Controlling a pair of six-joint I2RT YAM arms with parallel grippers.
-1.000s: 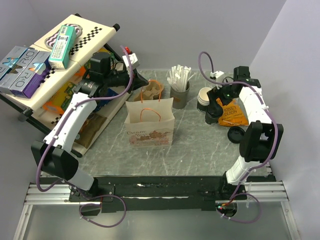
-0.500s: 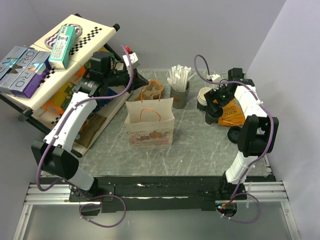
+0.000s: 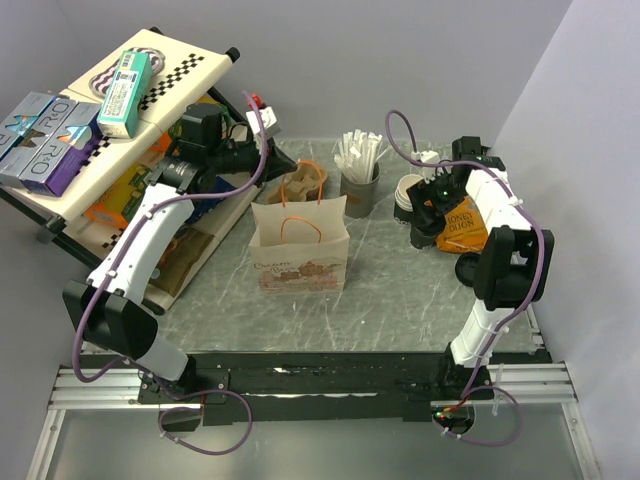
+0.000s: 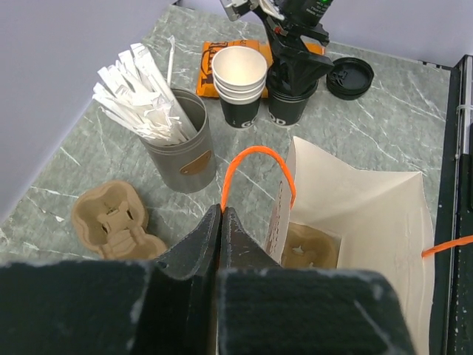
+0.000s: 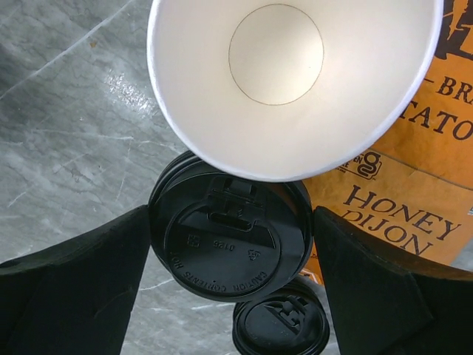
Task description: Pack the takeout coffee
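The takeout coffee (image 5: 229, 237), a dark cup with a round black top, stands on the table beside the stack of white cups (image 5: 288, 74). My right gripper (image 5: 230, 214) is open, one finger on each side of the lid, at or just off its rim. In the left wrist view the dark cup (image 4: 290, 111) shows under that gripper. From above the gripper (image 3: 427, 215) hides most of it. My left gripper (image 4: 222, 211) is shut on the orange handle (image 4: 255, 151) of the white paper bag (image 4: 369, 200), holding its mouth open. A cardboard carrier (image 4: 310, 244) lies inside.
A loose black lid (image 5: 281, 325) lies just beside the coffee. An orange chip bag (image 5: 399, 185) lies behind it. A tin of straws (image 4: 181, 140) and a loose cardboard carrier (image 4: 114, 222) stand behind the bag. A stocked rack (image 3: 100, 120) fills the left.
The right arm's elbow has swung toward the back and its gripper has settled over the coffee, fingers drawn in slightly. The left arm and bag have not moved.
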